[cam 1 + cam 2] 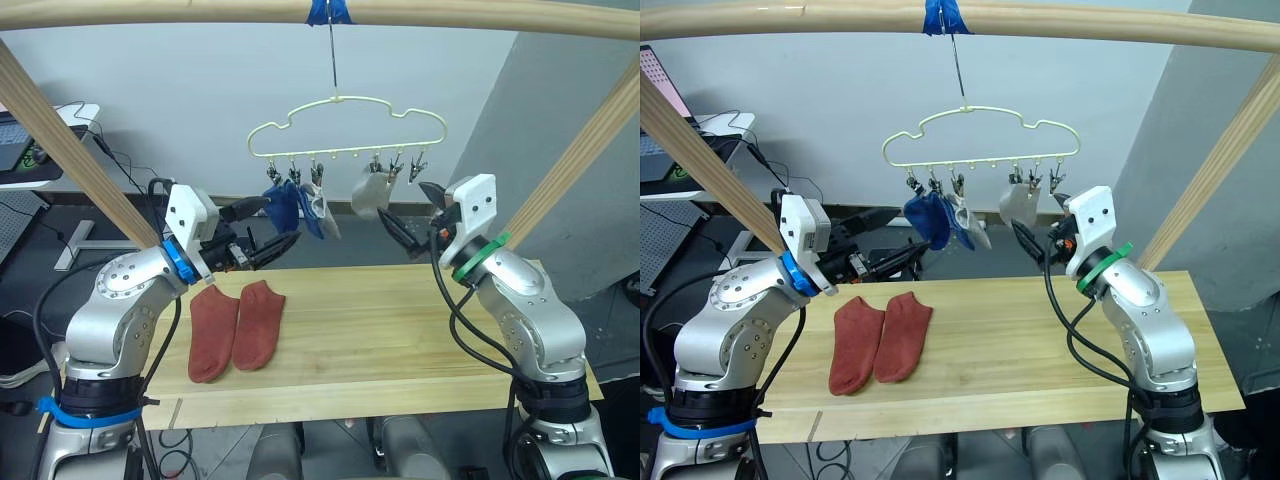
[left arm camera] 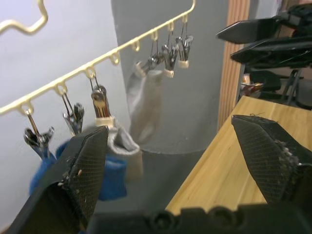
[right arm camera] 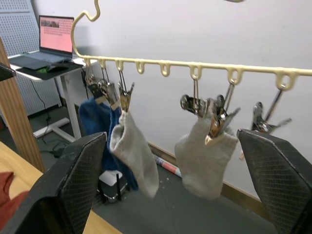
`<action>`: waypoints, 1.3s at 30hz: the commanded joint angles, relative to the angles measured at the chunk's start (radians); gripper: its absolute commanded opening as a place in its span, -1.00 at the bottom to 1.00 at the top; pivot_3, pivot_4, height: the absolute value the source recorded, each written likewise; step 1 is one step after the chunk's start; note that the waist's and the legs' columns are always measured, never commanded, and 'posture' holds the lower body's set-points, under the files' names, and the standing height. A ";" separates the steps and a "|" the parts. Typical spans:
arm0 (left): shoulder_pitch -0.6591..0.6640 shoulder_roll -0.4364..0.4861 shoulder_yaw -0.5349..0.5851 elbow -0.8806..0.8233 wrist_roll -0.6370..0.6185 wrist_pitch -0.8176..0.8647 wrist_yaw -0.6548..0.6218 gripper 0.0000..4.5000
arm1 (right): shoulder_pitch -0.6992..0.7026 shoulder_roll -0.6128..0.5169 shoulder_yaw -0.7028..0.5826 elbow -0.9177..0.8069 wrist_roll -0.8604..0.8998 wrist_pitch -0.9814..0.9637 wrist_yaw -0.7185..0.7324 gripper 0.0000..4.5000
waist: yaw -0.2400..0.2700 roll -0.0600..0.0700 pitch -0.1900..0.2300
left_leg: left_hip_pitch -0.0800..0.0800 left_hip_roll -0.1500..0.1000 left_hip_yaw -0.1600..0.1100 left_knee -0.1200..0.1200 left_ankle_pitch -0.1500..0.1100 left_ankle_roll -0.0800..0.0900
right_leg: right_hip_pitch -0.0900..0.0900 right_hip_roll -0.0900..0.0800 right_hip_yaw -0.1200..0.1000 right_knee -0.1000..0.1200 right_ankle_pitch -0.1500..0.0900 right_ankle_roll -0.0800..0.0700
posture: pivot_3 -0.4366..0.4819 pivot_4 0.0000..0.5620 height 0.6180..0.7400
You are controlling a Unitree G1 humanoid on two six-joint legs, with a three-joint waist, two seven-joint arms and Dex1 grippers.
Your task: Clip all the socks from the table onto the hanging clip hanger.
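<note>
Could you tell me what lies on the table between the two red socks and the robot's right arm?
Nothing: in the left eye view, the table is bare wood from the two red socks across to the right arm; the right end effector hangs above it.

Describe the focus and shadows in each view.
Head views: even light, all sharp; the red socks cast only faint shadows on the table. Left wrist view: near fingers soft, clip hanger sharper. Right wrist view: fingers blurred, grey socks fairly clear.
</note>
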 commanded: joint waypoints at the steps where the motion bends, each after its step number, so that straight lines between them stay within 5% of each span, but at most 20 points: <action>1: -0.017 0.015 0.014 -0.023 -0.012 -0.006 -0.016 1.00 | -0.023 0.010 -0.010 -0.013 0.003 -0.002 -0.015 0.59 | 0.000 0.000 0.002 | 0.000 0.000 0.000 0.000 0.000 0.000 | 0.000 0.000 0.000 0.000 0.000 0.000 | -0.33 -0.11 1.00; 4: -0.021 0.016 0.015 -0.020 -0.010 -0.006 -0.019 1.00 | -0.029 0.014 -0.004 -0.006 0.000 0.003 -0.019 0.12 | 0.000 0.000 0.005 | 0.000 0.000 0.000 0.000 0.000 0.000 | 0.000 0.000 0.000 0.000 0.000 0.000 | -0.32 -0.11 1.00; 39: -0.066 0.016 -0.024 0.007 0.025 -0.017 -0.057 1.00 | -0.279 0.116 0.024 0.298 -0.156 0.020 -0.175 0.12 | 0.000 -0.002 0.010 | -0.012 0.000 0.000 0.000 0.000 0.000 | -0.013 0.000 0.000 0.001 0.003 -0.005 | -0.32 -0.12 1.00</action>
